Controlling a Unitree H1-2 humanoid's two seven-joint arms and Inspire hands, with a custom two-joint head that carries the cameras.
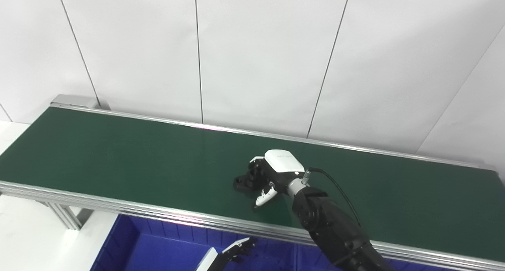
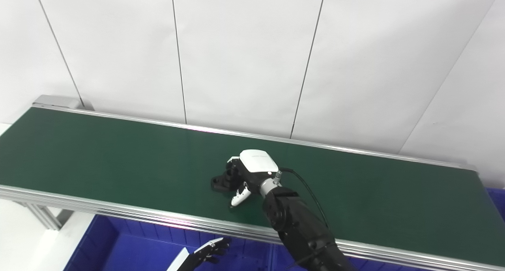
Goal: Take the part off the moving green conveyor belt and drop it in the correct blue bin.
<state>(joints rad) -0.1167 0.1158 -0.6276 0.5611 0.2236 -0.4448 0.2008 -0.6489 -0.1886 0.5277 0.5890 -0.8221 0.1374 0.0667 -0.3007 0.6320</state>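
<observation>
Right hand [image 1: 272, 174] reaches over the green conveyor belt [image 1: 118, 152] near its middle, palm down, with its fingers [image 1: 254, 172] curled onto a black part [image 1: 242, 182] that lies on the belt surface. The thumb [image 1: 265, 196] points down toward the near side of the belt, just beside the part. From these views the hand looks closed around the part, though the part is still resting on the belt (its underside meets the green surface, with no gap that can be seen). The white shell on the back of the hand carries a small grey marking, too small to read. A black cable [image 1: 335, 186] loops from the wrist back along the dark forearm.

Left hand [image 1: 236, 250] sits low at the bottom edge of the picture, below the belt's near aluminium rail [image 1: 158, 213] and over a blue bin [image 1: 158, 243]. Its dark fingers are spread loosely apart and hold nothing.

The bin lies under the near rail, with ribbed inner walls visible; in the right eye view another bit of blue [image 2: 498, 200] shows at the far right end of the belt. Behind the belt stands a white panelled wall [image 1: 256, 58].
</observation>
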